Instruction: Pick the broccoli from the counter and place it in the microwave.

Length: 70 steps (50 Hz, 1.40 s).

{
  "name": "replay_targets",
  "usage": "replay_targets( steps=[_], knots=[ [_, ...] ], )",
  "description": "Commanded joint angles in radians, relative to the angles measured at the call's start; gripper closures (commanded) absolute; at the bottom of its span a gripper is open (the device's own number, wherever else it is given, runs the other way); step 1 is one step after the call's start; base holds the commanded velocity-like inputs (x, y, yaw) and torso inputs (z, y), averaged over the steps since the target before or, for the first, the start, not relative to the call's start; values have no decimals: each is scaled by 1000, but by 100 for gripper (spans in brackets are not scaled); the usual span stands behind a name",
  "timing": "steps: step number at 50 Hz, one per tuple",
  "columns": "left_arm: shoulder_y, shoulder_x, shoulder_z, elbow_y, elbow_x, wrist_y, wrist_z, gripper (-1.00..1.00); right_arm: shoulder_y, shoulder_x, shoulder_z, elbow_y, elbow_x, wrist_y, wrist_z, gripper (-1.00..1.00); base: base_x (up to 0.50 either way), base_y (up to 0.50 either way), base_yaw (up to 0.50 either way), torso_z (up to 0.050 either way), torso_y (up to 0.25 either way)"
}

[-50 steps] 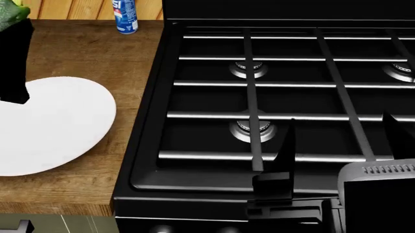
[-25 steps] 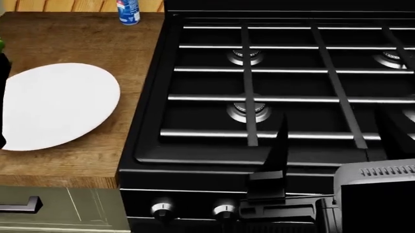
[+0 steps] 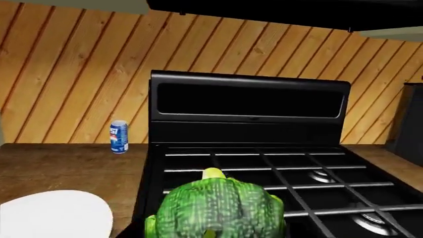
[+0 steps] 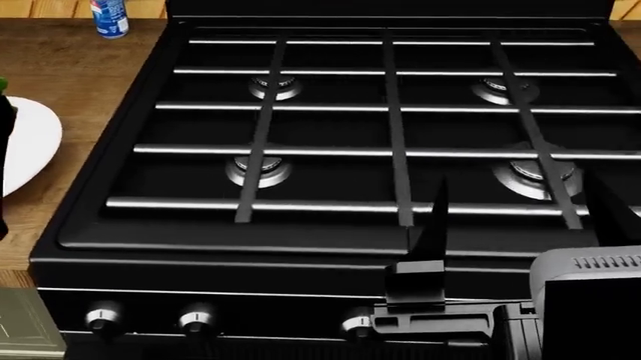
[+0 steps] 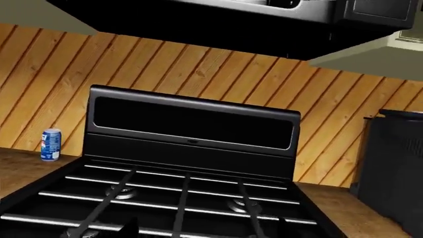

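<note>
The head camera has swung right since a moment ago: the white plate (image 4: 25, 142) now sits cropped at the frame's edge on the desk (image 4: 60, 71) and the stove (image 4: 380, 150) fills the view. The broccoli (image 3: 218, 208) stays clamped in the left pincer (image 4: 4, 112), raised above the plate. The right pincer (image 4: 521, 225) hangs with fingers apart over the stove's front.

The black gas stove top (image 4: 380, 142) is filling the middle of the scene, with the flat brown wood-grain counter (image 4: 60, 82) lying to its left. On that counter the round white plate (image 4: 25, 142) is sitting near the left edge, and the small blue-and-white can (image 4: 109, 17) is standing farther back, close to the slanted wooden plank wall (image 3: 79, 74). The stove's raised black back panel (image 5: 191, 124) is standing behind the burners, against that wall. The dark microwave underside (image 5: 218, 25) is hanging above the stove.
</note>
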Motion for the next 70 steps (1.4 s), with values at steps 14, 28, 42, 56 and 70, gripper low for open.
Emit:
replay_targets(
  steps=[14, 28, 42, 56, 70],
  knots=[
    [20, -2, 23, 9, -11, 46, -9, 100, -10, 7, -8, 2, -6, -22, 3, -100, 0, -500, 0, 0, 0],
    [9, 1, 40, -10, 16, 46, 14, 100, 1, -4, -29, 17, -35, -33, -8, -100, 0, -413, 0, 0, 0],
    [-631, 30, 221, -198, 85, -28, 91, 100, 34, -55, -118, 107, -209, -75, -101, -100, 0, 0, 0, 0, 1],
    [-952, 152, 441, -453, 834, 123, 718, 100, 59, -84, -156, 153, -290, -109, -124, -100, 0, 0, 0, 0, 0],
    [-1241, 301, 644, -1001, 1233, 459, 996, 100, 63, -80, -153, 161, -303, -125, -131, -100, 0, 0, 0, 0, 0]
  ],
)
